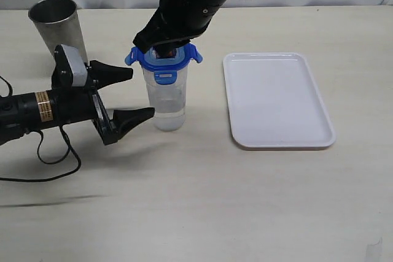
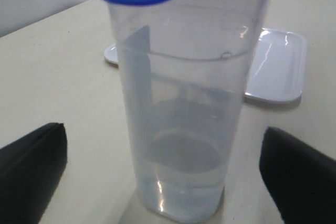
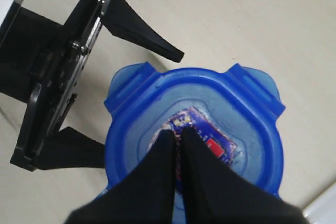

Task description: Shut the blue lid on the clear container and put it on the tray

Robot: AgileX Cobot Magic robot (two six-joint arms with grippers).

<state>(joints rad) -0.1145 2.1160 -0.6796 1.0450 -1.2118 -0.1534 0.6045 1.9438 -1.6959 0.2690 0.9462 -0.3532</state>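
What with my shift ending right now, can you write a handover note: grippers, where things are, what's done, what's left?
Left gripper: open, jaws on either side of the container, not touching it.
Right gripper: shut, tips pressing down on the lid at its sticker.
Things: the container stands upright on the table, beside the tray, not on it.
Done: the lid sits on the container.
Left: the two side flaps stick out, so they probably need snapping down. Then grip the container and set it on the tray.
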